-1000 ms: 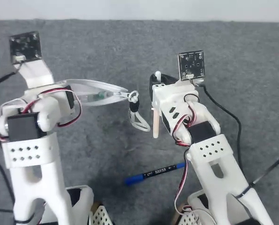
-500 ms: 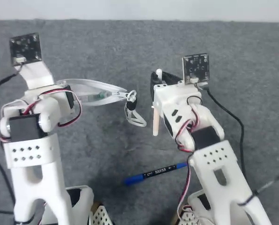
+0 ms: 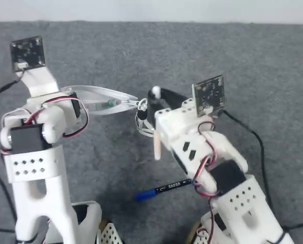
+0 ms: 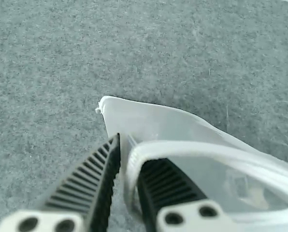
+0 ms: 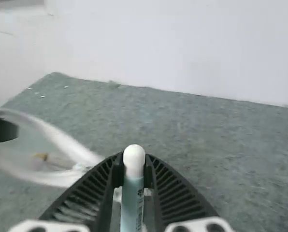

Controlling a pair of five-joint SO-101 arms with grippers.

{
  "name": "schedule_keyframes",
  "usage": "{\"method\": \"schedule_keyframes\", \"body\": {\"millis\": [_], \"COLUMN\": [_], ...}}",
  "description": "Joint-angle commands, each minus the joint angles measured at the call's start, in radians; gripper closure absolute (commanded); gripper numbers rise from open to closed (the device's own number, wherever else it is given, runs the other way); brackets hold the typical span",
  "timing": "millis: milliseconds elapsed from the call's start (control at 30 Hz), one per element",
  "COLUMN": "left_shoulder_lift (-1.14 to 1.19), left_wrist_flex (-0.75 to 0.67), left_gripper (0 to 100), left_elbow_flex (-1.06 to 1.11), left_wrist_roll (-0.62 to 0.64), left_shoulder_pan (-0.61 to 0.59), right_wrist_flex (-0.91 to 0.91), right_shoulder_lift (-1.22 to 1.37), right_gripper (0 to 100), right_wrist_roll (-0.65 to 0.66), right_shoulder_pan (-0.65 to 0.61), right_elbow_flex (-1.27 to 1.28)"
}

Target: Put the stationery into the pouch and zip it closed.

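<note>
We see the pouch [image 3: 103, 101] clamped at one end in the left gripper [image 4: 128, 152], with its other end stretching toward the right arm. Just beside that end, the right gripper [image 5: 133, 162] holds a pen [image 3: 156, 147] roughly upright. Nearer the arm bases, a marker [image 3: 167, 188] lies on the table [image 3: 116, 51], in front of the right arm

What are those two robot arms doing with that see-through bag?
The left gripper is clamped on one end of the clear pouch, holding it. The right gripper is shut on a white-tipped pen, close to the pouch's zipper end. The pen is not inside yet. A blue marker lies on the grey table between the arms, not picked up.
</note>
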Motion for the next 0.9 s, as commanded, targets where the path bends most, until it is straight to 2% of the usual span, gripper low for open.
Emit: {"method": "schedule_keyframes", "body": {"millis": [0,333,867], "left_shoulder_lift": [0.002,0.002,0.0], "left_wrist_flex": [-0.028,-0.028,-0.048], "left_gripper": [99,99,99], "left_elbow_flex": [0.001,0.002,0.022], "left_wrist_roll": [-0.009,-0.009,-0.009], "left_shoulder_pan": [0.002,0.0,0.0], "right_wrist_flex": [-0.015,-0.323,-0.331], "right_shoulder_lift": [-0.081,-0.364,-0.432], "right_gripper": [99.3,99.3,99.3], "right_wrist_roll": [-0.014,-0.003,-0.005], "right_shoulder_pan": [-0.056,-0.108,-0.11], "right_elbow_flex": [0.028,0.308,0.322]}}
